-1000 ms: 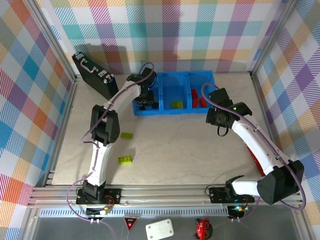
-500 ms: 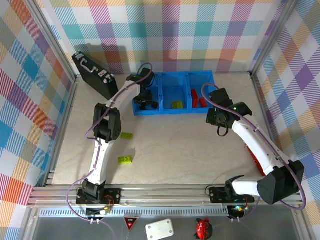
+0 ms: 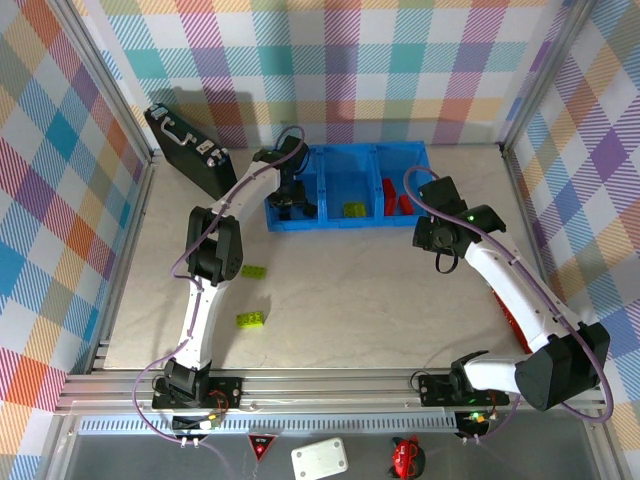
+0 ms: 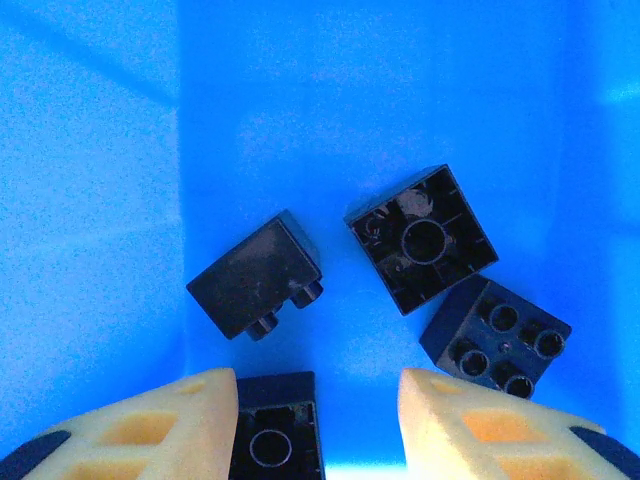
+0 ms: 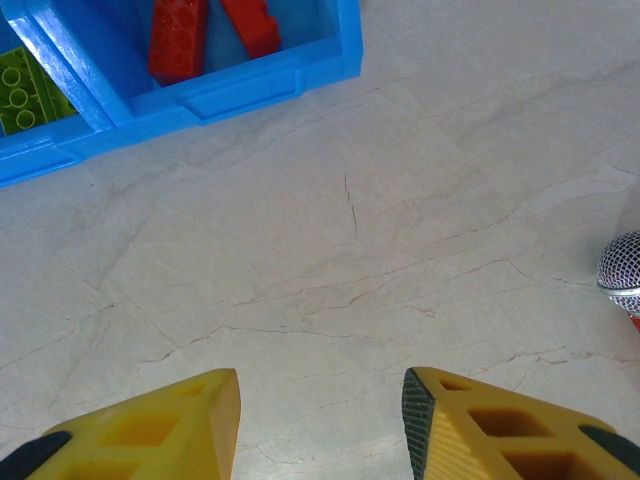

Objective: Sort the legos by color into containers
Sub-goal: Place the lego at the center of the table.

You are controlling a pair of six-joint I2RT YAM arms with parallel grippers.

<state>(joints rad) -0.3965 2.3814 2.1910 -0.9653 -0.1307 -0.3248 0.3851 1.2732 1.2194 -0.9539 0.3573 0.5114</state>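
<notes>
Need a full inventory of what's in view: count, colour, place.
table: 1, beige marble-look
tray: 1, blue, three compartments, far middle of the table
black bricks: 4 visible, black, left compartment
green brick: 1, lime, middle compartment
red bricks: 2 visible, red, right compartment
loose green bricks: 2, lime, on the table beside the left arm
case: 1, black with silver latches, far left corner
mesh ball: 1, silver, right side of the table; can't tell what it is
white box: 1, white, shelf in front of the bases
left gripper: open, over the black bricks
right gripper: open, empty, over bare table near the tray's right end
</notes>
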